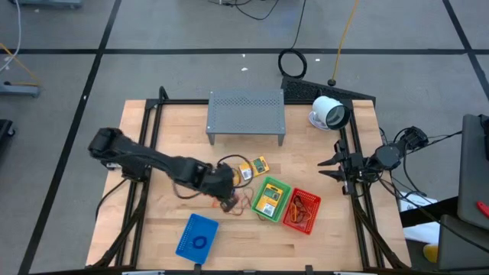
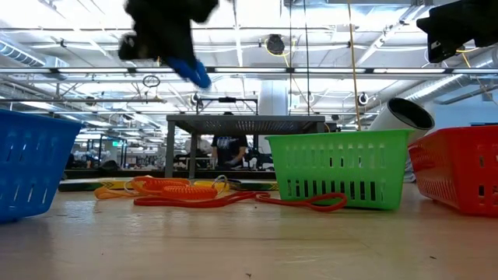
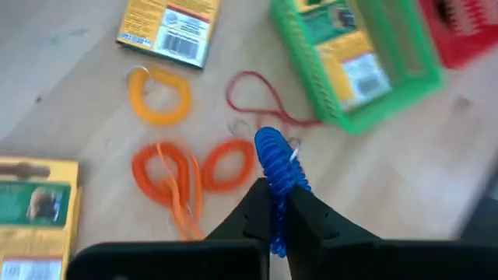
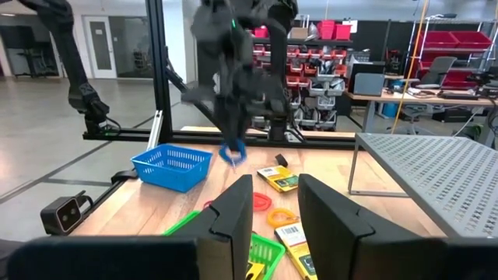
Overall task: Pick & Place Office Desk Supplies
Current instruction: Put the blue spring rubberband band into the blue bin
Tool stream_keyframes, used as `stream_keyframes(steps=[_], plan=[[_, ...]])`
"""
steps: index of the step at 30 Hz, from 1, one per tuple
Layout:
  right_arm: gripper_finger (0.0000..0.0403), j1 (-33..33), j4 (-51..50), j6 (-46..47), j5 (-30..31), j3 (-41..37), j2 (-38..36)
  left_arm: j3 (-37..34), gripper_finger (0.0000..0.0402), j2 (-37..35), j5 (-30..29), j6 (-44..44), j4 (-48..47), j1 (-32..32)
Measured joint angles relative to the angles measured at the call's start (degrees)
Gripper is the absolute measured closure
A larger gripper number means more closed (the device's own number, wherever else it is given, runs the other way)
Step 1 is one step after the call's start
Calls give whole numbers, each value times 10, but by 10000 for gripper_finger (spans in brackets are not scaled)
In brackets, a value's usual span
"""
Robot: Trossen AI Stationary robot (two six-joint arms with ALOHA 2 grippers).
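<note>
My left gripper (image 3: 278,204) is above the table's middle, shut on a blue coiled ring (image 3: 276,163). The ring also shows in the low view (image 2: 191,72) and the right wrist view (image 4: 233,153). Below it on the wood lie three orange coiled rings (image 3: 159,95) (image 3: 162,176) (image 3: 226,164), a red rubber band (image 3: 261,97) and yellow packets (image 3: 168,28) (image 3: 31,210). Another packet lies in the green basket (image 1: 269,198). My right gripper (image 4: 276,222) waits open at the table's right edge, holding nothing. My left gripper pinches the blue coiled ring between its two fingers, which grip the coil's upper stretch. The rest of the ring sticks out past the fingertips. The fingers slant down from the table's left. The ring is lifted clear of the table.
A blue basket (image 1: 197,237) stands near the front edge, with the green basket and a red basket (image 1: 301,211) to its right. The grey perforated shelf (image 1: 246,114) and a white round device (image 1: 329,113) stand at the back.
</note>
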Motion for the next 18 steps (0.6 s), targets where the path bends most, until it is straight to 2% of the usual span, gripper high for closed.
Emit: stream_keyframes(steps=[5,12,15,18], plan=[[309,0,0,0,0,0,0,1,390,-47,21,-67,-57,-48],[308,0,0,0,0,0,0,-5,384,-42,53,-211,-126,-142],[309,0,0,0,0,0,0,-37,391,-37,68,-251,-103,-169],[307,0,0,0,0,0,0,-86,391,-39,84,-274,-25,-179]])
